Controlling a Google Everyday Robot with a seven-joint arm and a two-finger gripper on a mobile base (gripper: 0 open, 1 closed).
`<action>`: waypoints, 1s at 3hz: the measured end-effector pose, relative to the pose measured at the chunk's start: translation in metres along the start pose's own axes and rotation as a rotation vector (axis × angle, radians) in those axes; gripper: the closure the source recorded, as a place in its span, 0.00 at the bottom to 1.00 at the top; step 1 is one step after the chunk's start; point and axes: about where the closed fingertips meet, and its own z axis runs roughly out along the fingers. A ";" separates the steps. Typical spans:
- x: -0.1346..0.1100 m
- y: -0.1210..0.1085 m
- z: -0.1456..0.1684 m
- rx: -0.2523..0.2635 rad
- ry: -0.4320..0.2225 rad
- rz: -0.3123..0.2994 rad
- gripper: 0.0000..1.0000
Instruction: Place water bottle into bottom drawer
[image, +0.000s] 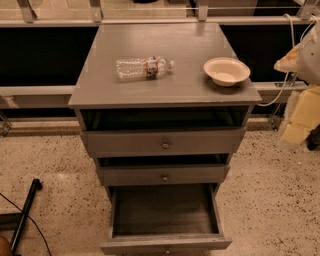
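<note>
The water bottle (142, 68) lies on its side on the grey cabinet top (165, 92), left of centre, with its white cap pointing right. The bottom drawer (165, 244) is pulled out towards me, and its grey inside is bare. My gripper (301, 95) shows only as a blurred cream and white shape at the right edge, level with the cabinet top. It is to the right of the cabinet and well apart from the bottle. Nothing shows in its hold.
A cream round bowl (226, 71) stands on the cabinet top at the right. The two shallower drawers (165, 142) above stand slightly out. A black pole (25, 215) lies on the speckled floor at lower left. White cables (287, 80) hang at the right by a railing.
</note>
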 end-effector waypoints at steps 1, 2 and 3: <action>0.000 0.000 0.000 0.000 0.000 0.000 0.00; -0.021 -0.010 0.006 -0.004 0.001 -0.050 0.00; -0.074 -0.030 0.019 -0.010 0.008 -0.168 0.00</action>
